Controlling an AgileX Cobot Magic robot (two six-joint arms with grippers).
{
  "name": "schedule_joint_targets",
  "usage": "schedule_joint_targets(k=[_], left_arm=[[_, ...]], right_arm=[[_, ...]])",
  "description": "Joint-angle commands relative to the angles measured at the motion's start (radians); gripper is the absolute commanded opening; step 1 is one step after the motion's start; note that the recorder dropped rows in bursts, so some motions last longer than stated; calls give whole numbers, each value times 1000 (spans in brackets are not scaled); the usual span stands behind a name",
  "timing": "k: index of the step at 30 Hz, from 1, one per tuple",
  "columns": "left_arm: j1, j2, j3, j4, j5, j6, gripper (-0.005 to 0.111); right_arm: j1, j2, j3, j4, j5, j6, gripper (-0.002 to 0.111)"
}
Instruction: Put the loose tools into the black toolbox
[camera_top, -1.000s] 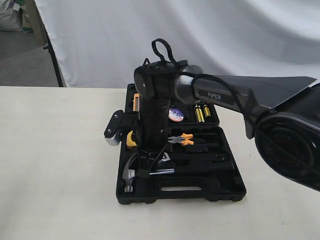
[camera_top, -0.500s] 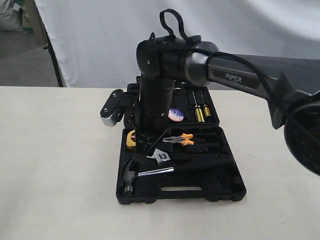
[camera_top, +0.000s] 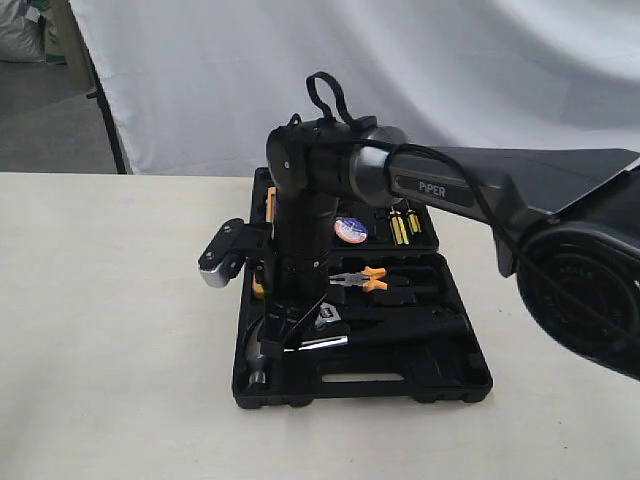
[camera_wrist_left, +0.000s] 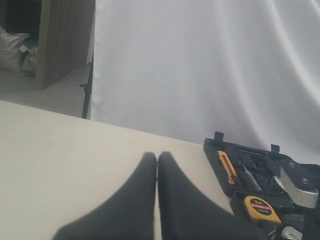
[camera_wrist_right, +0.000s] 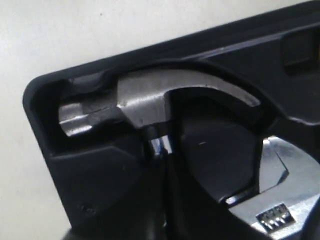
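The black toolbox (camera_top: 440, 385) lies open on the table. The steel claw hammer (camera_top: 257, 352) rests in its front recess, and the right wrist view shows its head (camera_wrist_right: 150, 97) seated there. The silver adjustable wrench (camera_top: 328, 318) lies just behind the hammer, its jaw (camera_wrist_right: 285, 175) close by. The tape roll with the purple-white label (camera_top: 350, 230) sits in the rear half. My right gripper (camera_top: 285, 338) points straight down, shut, its tips (camera_wrist_right: 161, 150) against the hammer's neck. My left gripper (camera_wrist_left: 157, 156) is shut and holds nothing, over bare table beside the toolbox (camera_wrist_left: 220, 150).
Orange-handled pliers (camera_top: 365, 278) and yellow-handled screwdrivers (camera_top: 405, 225) lie in the box. A yellow tape measure (camera_wrist_left: 260, 209) and an orange knife (camera_wrist_left: 227, 167) sit at its left side. A white curtain hangs behind the table. The right arm's wrist camera (camera_top: 222, 255) juts out left.
My right gripper rose clear of the toolbox half a second ago and has come back down onto the hammer's neck. The tools have not visibly shifted.
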Motion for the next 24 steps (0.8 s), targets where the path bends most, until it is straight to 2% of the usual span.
schedule_joint_targets(k=[1,8,13,24], left_arm=[[25,-3,-3,4,-7,-5,1],[25,-3,-3,4,-7,-5,1],[25,-3,-3,4,-7,-5,1],[25,-3,-3,4,-7,-5,1]], right_arm=[[-2,-20,0,-10,7,20,0],[-2,-123,0,3,7,49,0],[-2,-112,20,30,7,39,0],[-6,-43,305,-42,-129,52,0]])
